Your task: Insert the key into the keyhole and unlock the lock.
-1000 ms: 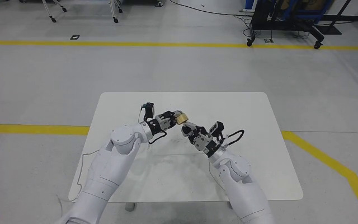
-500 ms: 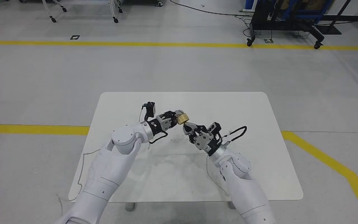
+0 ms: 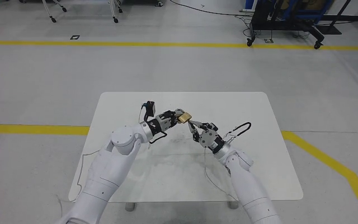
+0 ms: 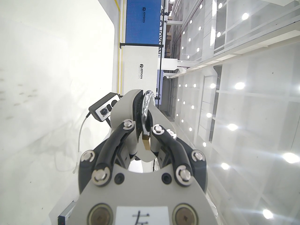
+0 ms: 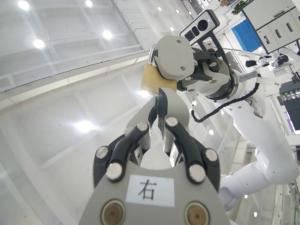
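The lock (image 5: pixel 151 79) was a small brass padlock with a silver shackle, held up above the counter (image 3: pixel 251 112) by the left pincer (image 4: pixel 144 108). The shackle was squeezed between the pads, so the brass body stuck out toward the other arm. The key (image 5: pixel 161 115) looked dark and was clamped edge-on in the right pincer (image 5: pixel 159 99), with its tip right at the lock's bottom face, though I couldn't tell how far in it was.

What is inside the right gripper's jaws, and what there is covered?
The key is pinched in the right gripper, its tip against the base of the brass padlock that the left gripper holds. Its blade and the keyhole are covered; depth cannot be told.
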You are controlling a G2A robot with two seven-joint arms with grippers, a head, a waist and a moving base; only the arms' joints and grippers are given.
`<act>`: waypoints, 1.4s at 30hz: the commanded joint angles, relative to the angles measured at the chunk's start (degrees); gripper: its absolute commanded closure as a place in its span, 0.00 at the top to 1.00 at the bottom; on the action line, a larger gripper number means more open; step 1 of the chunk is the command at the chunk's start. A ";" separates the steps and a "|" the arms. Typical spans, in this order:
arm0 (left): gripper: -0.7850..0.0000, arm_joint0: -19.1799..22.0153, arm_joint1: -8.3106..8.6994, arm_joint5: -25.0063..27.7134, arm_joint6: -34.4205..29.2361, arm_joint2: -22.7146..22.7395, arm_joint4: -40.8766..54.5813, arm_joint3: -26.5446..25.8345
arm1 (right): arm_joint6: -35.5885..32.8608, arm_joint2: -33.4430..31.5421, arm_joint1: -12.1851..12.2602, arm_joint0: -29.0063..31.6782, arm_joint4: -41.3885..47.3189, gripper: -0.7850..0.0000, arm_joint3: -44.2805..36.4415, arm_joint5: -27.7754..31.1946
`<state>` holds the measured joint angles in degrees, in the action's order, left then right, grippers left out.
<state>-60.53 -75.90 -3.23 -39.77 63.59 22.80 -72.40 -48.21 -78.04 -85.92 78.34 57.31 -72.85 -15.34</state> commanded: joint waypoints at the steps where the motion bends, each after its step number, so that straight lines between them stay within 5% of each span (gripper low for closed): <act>1: 0.00 0.01 0.00 0.02 0.05 -0.04 0.02 0.02 | -0.62 0.16 0.18 -0.07 -0.78 0.17 0.09 0.16; 3: 0.00 0.04 0.00 0.03 0.14 -0.06 -0.07 0.04 | -1.38 0.27 0.39 0.10 -1.71 0.33 -0.16 0.77; 6: 0.00 -0.08 -0.04 -0.14 1.30 0.35 0.94 0.25 | -0.86 -0.09 0.84 1.33 -4.12 0.28 -1.89 2.88; 8: 0.00 -0.11 -0.08 -0.64 1.79 0.56 1.79 0.47 | -0.10 -0.34 1.11 2.52 -5.90 0.41 -3.60 4.07; 9: 0.00 -0.05 -0.09 -0.78 1.85 0.59 1.92 0.53 | 0.25 -0.55 1.29 3.40 -6.99 0.54 -4.88 4.87; 10: 0.00 0.01 -0.09 -0.82 1.95 0.59 1.80 0.57 | 0.26 -0.79 1.47 4.41 -7.77 0.82 -6.19 5.35; 12: 0.00 0.30 -0.03 -1.34 2.36 0.34 0.46 0.55 | 1.20 -1.82 1.86 6.60 -9.42 1.00 -9.02 7.20; 17: 0.00 0.53 0.22 -3.81 8.98 -1.92 -10.87 -2.10 | 9.57 -4.74 2.56 14.27 -15.86 1.00 -19.70 15.48; 22: 0.00 0.08 0.26 -7.20 11.40 -4.35 -17.86 -4.41 | 10.01 -5.02 2.82 16.85 -18.49 1.00 -23.12 17.08; 30: 0.00 4.58 0.10 -20.67 6.25 -11.00 -32.05 -1.65 | 10.01 -5.02 2.82 16.85 -18.49 1.00 -23.12 17.08; 39: 0.00 8.86 -1.90 -29.68 2.56 -19.23 -38.68 3.30 | 10.01 -5.02 2.82 16.85 -18.49 1.00 -23.12 17.08; 42: 0.29 10.33 -2.53 -30.58 1.88 -20.67 -39.62 5.33 | 10.01 -5.02 2.82 16.85 -18.49 1.00 -23.12 17.08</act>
<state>-50.76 -78.21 -33.39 -37.68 43.46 -16.40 -67.95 -38.20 -83.07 -83.10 95.19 38.83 -95.96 1.74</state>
